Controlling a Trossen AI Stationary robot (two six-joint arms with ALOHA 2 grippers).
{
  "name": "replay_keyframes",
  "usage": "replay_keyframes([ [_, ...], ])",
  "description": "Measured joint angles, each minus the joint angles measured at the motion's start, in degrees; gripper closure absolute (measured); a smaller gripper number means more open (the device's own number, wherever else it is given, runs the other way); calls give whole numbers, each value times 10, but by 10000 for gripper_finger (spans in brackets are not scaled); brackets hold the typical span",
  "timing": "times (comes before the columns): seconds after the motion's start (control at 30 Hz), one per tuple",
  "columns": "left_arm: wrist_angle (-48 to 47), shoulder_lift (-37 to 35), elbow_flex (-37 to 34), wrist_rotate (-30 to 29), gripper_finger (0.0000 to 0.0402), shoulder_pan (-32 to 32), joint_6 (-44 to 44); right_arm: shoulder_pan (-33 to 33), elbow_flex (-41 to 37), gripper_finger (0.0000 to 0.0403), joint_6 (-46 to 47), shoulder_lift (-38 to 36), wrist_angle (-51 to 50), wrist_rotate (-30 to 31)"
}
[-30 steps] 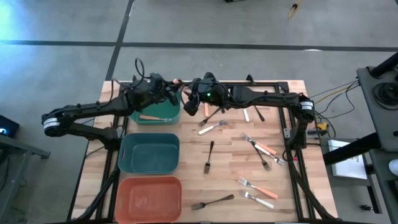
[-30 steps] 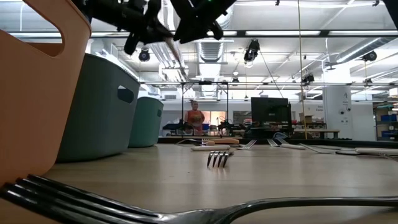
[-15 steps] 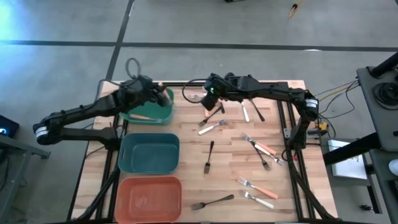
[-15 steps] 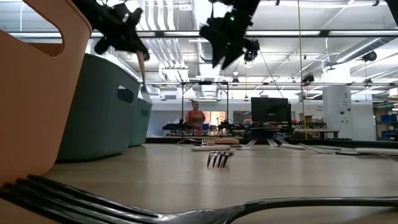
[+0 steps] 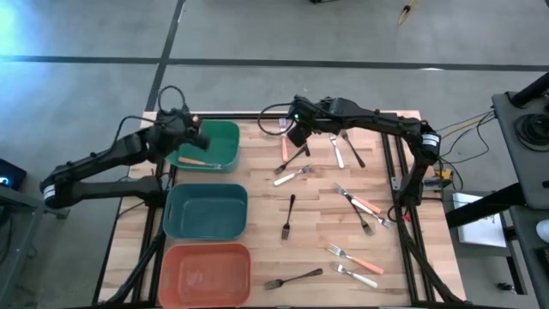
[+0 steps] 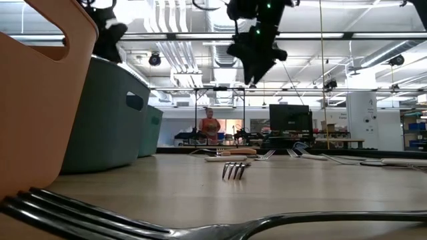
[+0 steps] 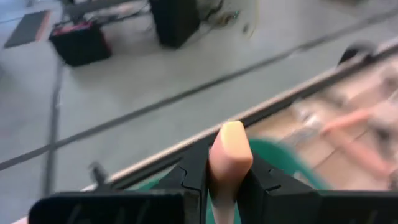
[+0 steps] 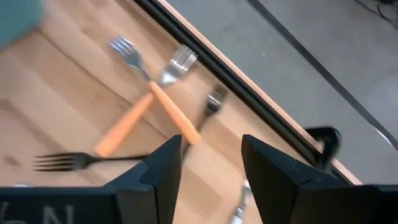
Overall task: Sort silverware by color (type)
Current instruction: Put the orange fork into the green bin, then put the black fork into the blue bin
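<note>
My left gripper (image 5: 194,132) hangs over the far left part of the green bin (image 5: 225,137), shut on a fork with an orange-pink handle (image 7: 229,149); its tines are hidden. Another orange-pink fork (image 5: 202,160) lies in that bin. My right gripper (image 5: 295,137) hovers open above the far middle of the table, over two crossed orange-pink forks (image 8: 163,107) and a black fork (image 8: 87,161) lying flat on the wood. In the low view the right gripper (image 6: 253,57) is high above the table. My left gripper pinches the fork's orange-pink handle (image 7: 225,177) between its two fingers, close to the handle's rounded free end (image 7: 232,132), which sticks out past the fingertips. The fork is lifted clear over the green bin. The gripper hides the rest of the fork.
A teal bin (image 5: 206,230) and a salmon bin (image 5: 206,283) stand in a row nearer than the green one along the table's left side. Several more forks lie scattered over the right half, among them a white-handled one (image 5: 292,176) and a black one (image 5: 294,278).
The two grippers were close together over the green bin's far right corner with a fork between them. My left gripper has drawn away toward the table's left edge with the fork and has turned. My right gripper has moved toward the right and tipped downward.
</note>
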Motion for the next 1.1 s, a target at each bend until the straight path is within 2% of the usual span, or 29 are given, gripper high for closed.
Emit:
replay_keyframes([
  [0.23, -72, 70, -5, -64, 367, 0, 1, -56, -55, 246, 6, 1, -53, 0],
  [0.4, -73, 128, -6, -66, 342, 0, 3, -99, -119, 251, 29, 1, -76, 0],
  [0.57, -72, 166, 1, -55, 344, 0, -8, -135, -202, 252, 34, 1, -75, -16],
  [0.77, -60, 157, 50, -13, 344, -1, -14, -174, -297, 257, 31, -2, -37, -82],
  [0.97, -56, 126, 119, 45, 344, -1, 5, -202, -352, 258, 30, -3, 24, -124],
  [1.1, -97, 116, 131, 40, 343, -1, 16, -210, -371, 262, 30, -3, 48, -128],
])
